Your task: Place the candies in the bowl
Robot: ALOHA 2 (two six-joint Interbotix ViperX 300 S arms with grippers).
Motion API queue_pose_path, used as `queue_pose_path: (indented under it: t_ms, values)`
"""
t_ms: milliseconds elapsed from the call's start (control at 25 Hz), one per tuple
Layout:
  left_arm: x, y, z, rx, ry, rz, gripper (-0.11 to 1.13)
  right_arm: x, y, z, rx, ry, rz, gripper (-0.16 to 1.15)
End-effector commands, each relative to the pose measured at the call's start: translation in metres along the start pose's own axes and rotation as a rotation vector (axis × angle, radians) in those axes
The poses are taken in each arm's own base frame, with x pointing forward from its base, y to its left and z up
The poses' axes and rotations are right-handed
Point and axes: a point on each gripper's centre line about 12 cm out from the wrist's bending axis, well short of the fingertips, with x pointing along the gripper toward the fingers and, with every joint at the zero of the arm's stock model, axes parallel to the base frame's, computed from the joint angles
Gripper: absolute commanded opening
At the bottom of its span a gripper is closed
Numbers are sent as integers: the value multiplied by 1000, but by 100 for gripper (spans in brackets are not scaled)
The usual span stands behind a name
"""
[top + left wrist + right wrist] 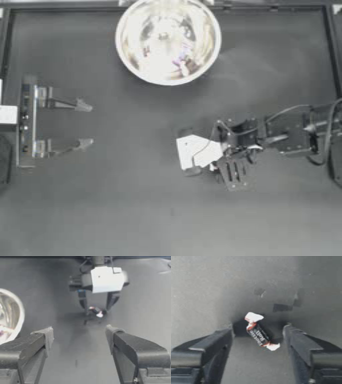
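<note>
Dark desk (100, 200): right gripper (258, 333), released, straddles a candy (259, 333) at centre-right to grasp it; bowl (167, 41) waits at top.

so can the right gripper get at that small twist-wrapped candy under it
Probably yes. The right gripper hangs over the table with jaws open on either side of the small twist-wrapped candy, nothing between them. The left gripper waits far off.
</note>
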Motion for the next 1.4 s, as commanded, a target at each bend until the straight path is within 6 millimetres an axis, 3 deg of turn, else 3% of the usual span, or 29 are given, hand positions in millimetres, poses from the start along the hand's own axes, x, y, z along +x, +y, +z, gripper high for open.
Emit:
queue_pose_path:
  t_ms: [40, 160, 240, 520, 680, 1080, 1400]
  values:
    - [1, 1, 5, -4, -13, 5, 96, -6, 1, 5, -21, -15, -20, 70]
    - [1, 1, 6, -4, -15, 5, 96, -1, 1, 1, -32, 25, -45, 50]
    - [1, 1, 6, -4, -16, 5, 96, 0, 2, -1, -36, 46, -63, 44]
    - [1, 1, 5, -3, -12, 4, 96, -12, 6, 6, -28, -4, -87, 42]
    - [1, 1, 4, -3, -10, 4, 96, -35, 2, 14, 1, -132, -82, 42]
    - [1, 1, 4, -2, -10, 4, 96, -102, -44, 16, 145, -436, -147, 41]
    - [1, 1, 3, -2, -9, 6, 96, -142, -97, 15, 234, -660, -272, 40]
